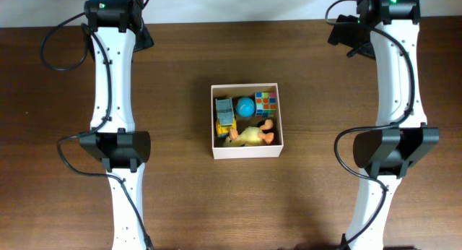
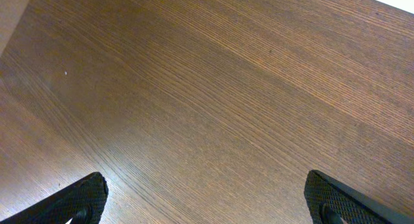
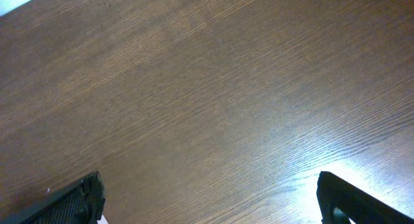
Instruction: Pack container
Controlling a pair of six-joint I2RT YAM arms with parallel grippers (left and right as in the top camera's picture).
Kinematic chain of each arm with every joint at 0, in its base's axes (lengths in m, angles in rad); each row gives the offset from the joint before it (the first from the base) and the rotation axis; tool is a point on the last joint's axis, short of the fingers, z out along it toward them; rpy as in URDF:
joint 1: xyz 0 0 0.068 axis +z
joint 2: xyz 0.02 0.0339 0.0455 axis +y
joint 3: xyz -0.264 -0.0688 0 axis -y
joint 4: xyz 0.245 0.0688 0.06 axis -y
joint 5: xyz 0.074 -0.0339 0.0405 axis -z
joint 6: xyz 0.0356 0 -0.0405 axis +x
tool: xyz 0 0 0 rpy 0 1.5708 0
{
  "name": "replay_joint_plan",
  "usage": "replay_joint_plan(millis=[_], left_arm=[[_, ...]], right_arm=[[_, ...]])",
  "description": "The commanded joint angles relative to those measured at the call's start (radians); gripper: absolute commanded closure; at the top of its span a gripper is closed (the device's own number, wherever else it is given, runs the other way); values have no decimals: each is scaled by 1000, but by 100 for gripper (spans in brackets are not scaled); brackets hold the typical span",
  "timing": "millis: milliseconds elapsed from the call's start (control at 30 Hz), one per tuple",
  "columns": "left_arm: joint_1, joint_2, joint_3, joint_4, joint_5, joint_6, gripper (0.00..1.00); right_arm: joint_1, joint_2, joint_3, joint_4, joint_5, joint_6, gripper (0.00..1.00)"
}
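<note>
The container (image 1: pixel 247 153), a square shallow box with white walls, sits at the middle of the table in the overhead view. Inside it lie a yellow duck (image 1: pixel 249 136), a blue ball (image 1: pixel 245 105), a colour cube (image 1: pixel 266 102) and a yellow and blue toy truck (image 1: pixel 226 117). My left gripper (image 2: pixel 207 201) is open and empty over bare wood; in the overhead view it is at the far left (image 1: pixel 144 37), well away from the box. My right gripper (image 3: pixel 210 201) is open and empty over bare wood, at the far right (image 1: pixel 341 35).
The brown wooden table (image 1: pixel 180 76) surrounds the box. Both white arms run along the left and right sides, with black cables beside them. A pale edge shows at the top corners of both wrist views.
</note>
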Motion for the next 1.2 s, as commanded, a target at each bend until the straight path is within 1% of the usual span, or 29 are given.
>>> replay_joint_plan(millis=[0, 300, 367, 467, 533, 567, 667, 767, 833, 900, 1000, 1167], left_arm=[[3, -7, 13, 1, -14, 13, 1], [4, -6, 12, 1, 2, 13, 1], [7, -9, 12, 9, 42, 13, 1], [13, -69, 12, 28, 92, 3, 1], [22, -128, 12, 61, 93, -59, 1], [28, -165, 10, 87, 92, -85, 1], [40, -283, -45, 193, 83, -77, 1], [50, -446, -204, 349, 56, 1, 1], [60, -570, -355, 460, 37, 41, 1], [77, -708, -544, 576, 37, 84, 1], [108, -899, -837, 735, 38, 88, 1], [154, -1168, -1316, 982, 66, 89, 1]], right_arm=[[-4, -12, 1, 0, 12, 5, 1], [-4, -12, 1, 0, 12, 5, 1], [-4, -12, 1, 0, 12, 5, 1], [-4, -12, 1, 0, 12, 5, 1], [-4, -12, 1, 0, 12, 5, 1], [-4, -12, 1, 0, 12, 5, 1], [-4, -12, 1, 0, 12, 5, 1], [-4, -12, 1, 0, 12, 5, 1], [-4, -12, 1, 0, 12, 5, 1], [-4, -12, 1, 0, 12, 5, 1], [-4, -12, 1, 0, 12, 5, 1], [-4, -12, 1, 0, 12, 5, 1]])
